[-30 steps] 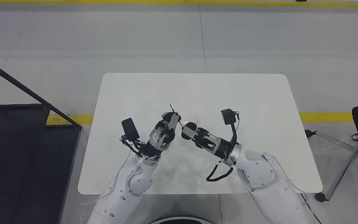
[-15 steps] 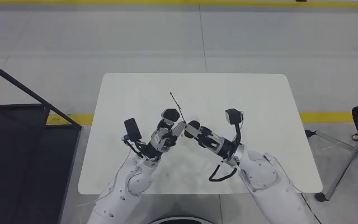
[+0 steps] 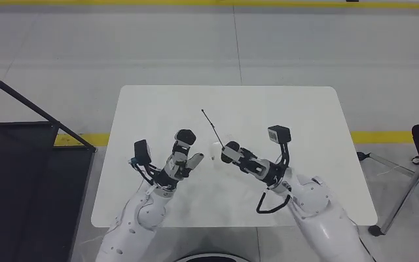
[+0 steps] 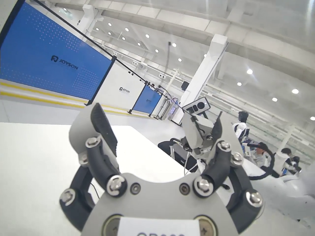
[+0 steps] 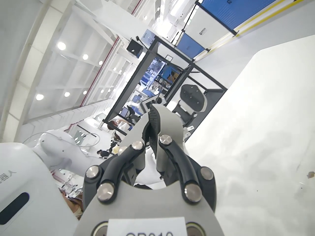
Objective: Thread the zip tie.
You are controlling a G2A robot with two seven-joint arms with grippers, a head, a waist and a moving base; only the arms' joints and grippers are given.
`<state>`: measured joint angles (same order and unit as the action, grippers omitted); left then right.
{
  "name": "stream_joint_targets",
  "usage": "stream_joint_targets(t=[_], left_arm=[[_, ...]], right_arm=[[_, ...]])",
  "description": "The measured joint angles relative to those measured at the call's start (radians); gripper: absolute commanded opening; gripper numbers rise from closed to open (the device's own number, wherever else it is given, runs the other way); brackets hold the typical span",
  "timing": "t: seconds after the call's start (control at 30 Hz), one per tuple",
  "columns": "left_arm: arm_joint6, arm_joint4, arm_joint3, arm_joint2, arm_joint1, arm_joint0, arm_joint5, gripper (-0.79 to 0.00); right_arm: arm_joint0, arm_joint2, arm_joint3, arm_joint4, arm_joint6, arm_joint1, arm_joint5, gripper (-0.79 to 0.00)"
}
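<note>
Left gripper [image 3: 190, 149] sits high over the near-left part of the white table [image 3: 294, 118], jaws spread wide with nothing between them; in the left wrist view its ribbed pads [image 4: 104, 128] stand well apart. Just to its right, the zip tie [image 3: 211, 124] shows as a thin dark strip slanting up and away toward the table's far side. Its near end runs into the right gripper [image 3: 223, 150] and its far end is free in the air. Right gripper's fingers [image 5: 154, 124] are pressed together, judged clamped on the tie's near end. The strap itself is too thin to make out in the right wrist view. Whether the head or the tail is the held end cannot be told. Handling, as judged: very light, slick nylon, springy rather than limp. The long unsupported length will likely whip and wobble with any wrist motion. Best taken close behind the free end, flat faces against the pads, leaving only a short stub to steer into the head's slot. A firm pinch is safe, as crushing is unlikely, but a twist could slip it sideways out of the pads.
</note>
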<state>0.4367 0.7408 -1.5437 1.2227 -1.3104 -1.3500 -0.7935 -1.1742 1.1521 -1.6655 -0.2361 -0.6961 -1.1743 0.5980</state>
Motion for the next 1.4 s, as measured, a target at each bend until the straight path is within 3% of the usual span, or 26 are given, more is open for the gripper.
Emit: stream_joint_targets(t=[0.1, 0.27, 0.33, 0.47, 0.63, 0.73, 0.93, 1.17, 1.4], left_arm=[[-0.137, -0.176, 0.015, 0.014, 0.009, 0.017, -0.037, 0.000], [-0.455, -0.443, 0.015, 0.023, 0.027, 0.037, -0.016, 0.000], [-0.492, -0.449, 0.015, 0.023, 0.026, 0.036, -0.017, 0.000], [-0.407, -0.410, 0.015, 0.023, 0.026, 0.036, -0.019, 0.000], [-0.414, -0.427, 0.007, 0.018, 0.026, 0.031, -0.012, 0.000], [-0.494, -0.546, -0.005, 0.000, 0.029, 0.025, -0.008, 0.000], [-0.856, -0.961, -0.001, -0.021, 0.054, 0.056, 0.022, 0.000], [-1.289, -1.422, 0.051, -0.023, 0.073, 0.113, 0.175, -0.169], [-1.473, -1.638, 0.122, -0.042, 0.066, 0.165, 0.254, -0.320]], right_arm=[[0.021, 0.005, 0.032, -0.117, -0.133, 0.006, 0.027, -0.785], [0.060, 0.013, 0.087, -0.316, -0.361, 0.017, 0.026, -0.785], [0.068, 0.016, 0.099, -0.349, -0.414, 0.019, 0.014, -0.785], [0.068, 0.016, 0.099, -0.349, -0.413, 0.019, 0.013, -0.785], [0.067, 0.015, 0.097, -0.348, -0.411, 0.019, 0.011, -0.785], [0.064, 0.002, 0.087, -0.350, -0.415, 0.017, 0.003, -0.785], [0.096, -0.023, 0.127, -0.473, -0.527, 0.016, 0.002, -0.785], [0.121, -0.035, 0.149, -0.531, -0.552, 0.018, -0.026, -0.785], [0.135, -0.051, 0.162, -0.531, -0.548, 0.018, -0.022, -0.785]])
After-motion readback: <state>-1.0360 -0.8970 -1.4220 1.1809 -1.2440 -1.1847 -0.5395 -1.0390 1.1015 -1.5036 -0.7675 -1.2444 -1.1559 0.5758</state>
